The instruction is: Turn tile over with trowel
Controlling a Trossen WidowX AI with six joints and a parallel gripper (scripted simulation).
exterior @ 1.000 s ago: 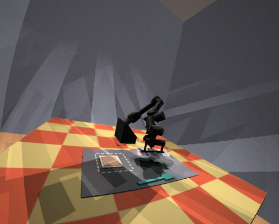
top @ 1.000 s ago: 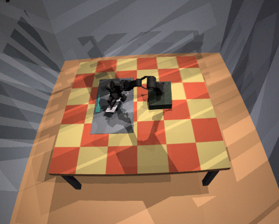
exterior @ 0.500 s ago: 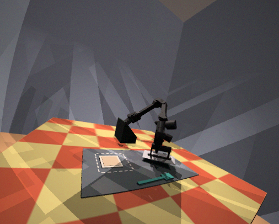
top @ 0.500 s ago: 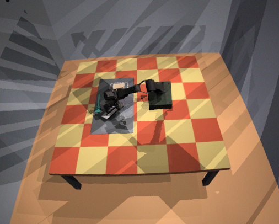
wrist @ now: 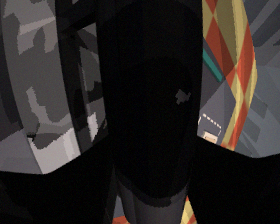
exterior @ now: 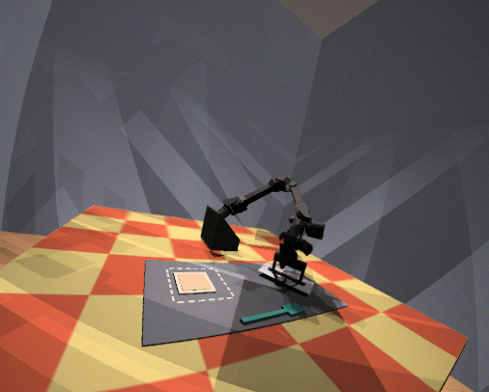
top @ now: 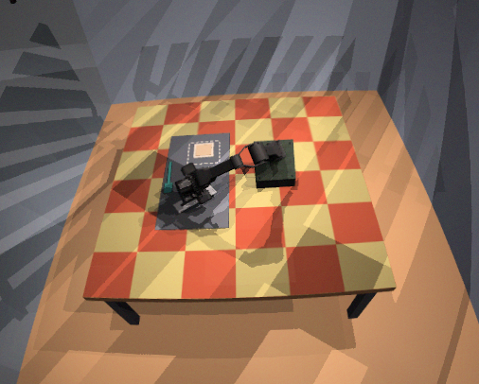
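Observation:
A tile (top: 204, 150) (exterior: 194, 282) (wrist: 210, 135), peach with a pale border, lies flat inside the dashed outline (exterior: 179, 302) on the grey mat (top: 224, 208) (exterior: 158, 319). Which side is up I cannot tell for sure. My gripper (top: 196, 198) (exterior: 287, 275) is shut on the trowel. The trowel's grey metal blade (top: 187, 206) (exterior: 304, 288) (wrist: 61, 150) sticks out on both sides below the fingers, low over the mat's front part in the top view, apart from the tile. The fingers hide its middle. Its dark handle (wrist: 151, 100) fills the middle of the wrist view.
A teal flat tool (top: 169, 177) (exterior: 269, 316) (wrist: 212, 65) lies along the mat's left edge in the top view, beside the gripper. The arm's dark base block (top: 274, 175) (exterior: 217, 234) stands right of the mat on the checkered table (top: 258, 227).

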